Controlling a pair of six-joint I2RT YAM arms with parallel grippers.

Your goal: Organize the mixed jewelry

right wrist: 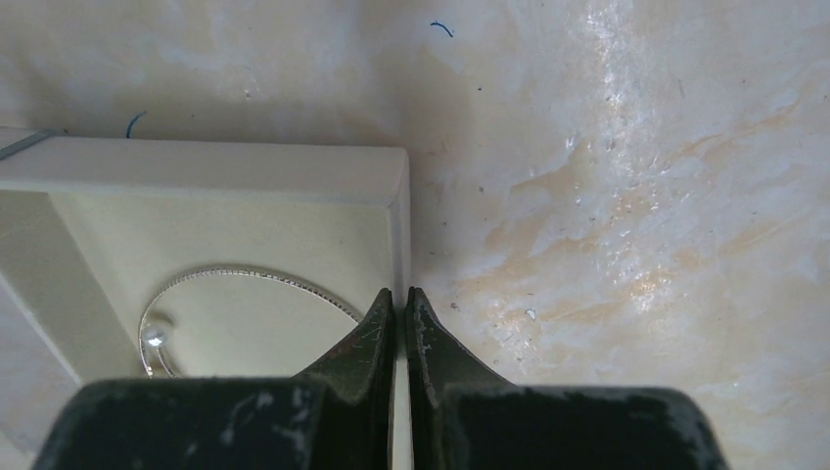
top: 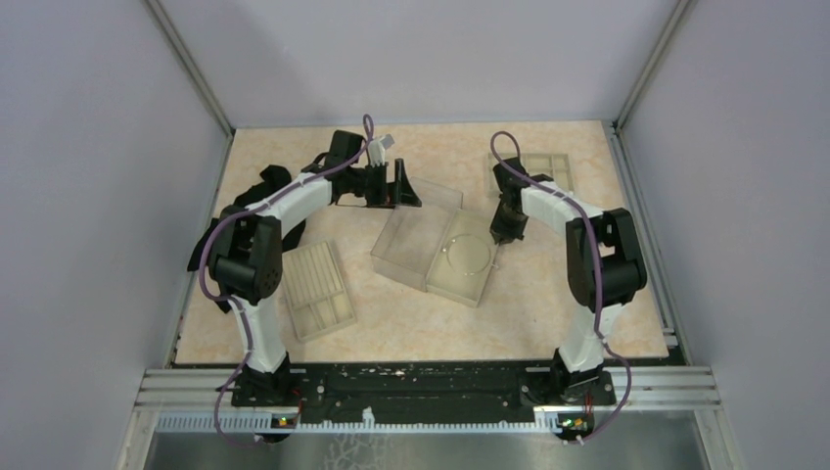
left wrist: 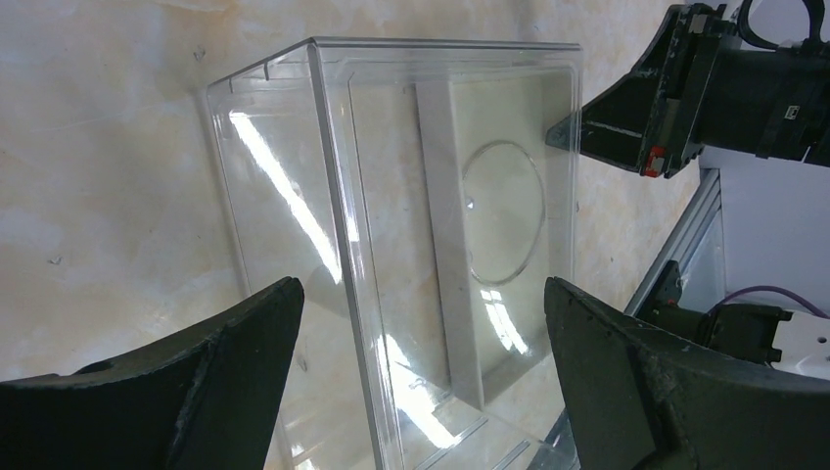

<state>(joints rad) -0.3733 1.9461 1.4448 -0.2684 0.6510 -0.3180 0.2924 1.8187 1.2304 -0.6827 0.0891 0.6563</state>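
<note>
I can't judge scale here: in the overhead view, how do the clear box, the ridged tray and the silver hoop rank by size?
Largest to smallest:
1. clear box
2. ridged tray, though these two look near enough alike that I would not insist
3. silver hoop, plainly the smallest

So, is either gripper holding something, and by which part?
Nothing is held: left gripper open before the clear box; right gripper shut empty; the silver hoop lies in the plain white tray.
</note>
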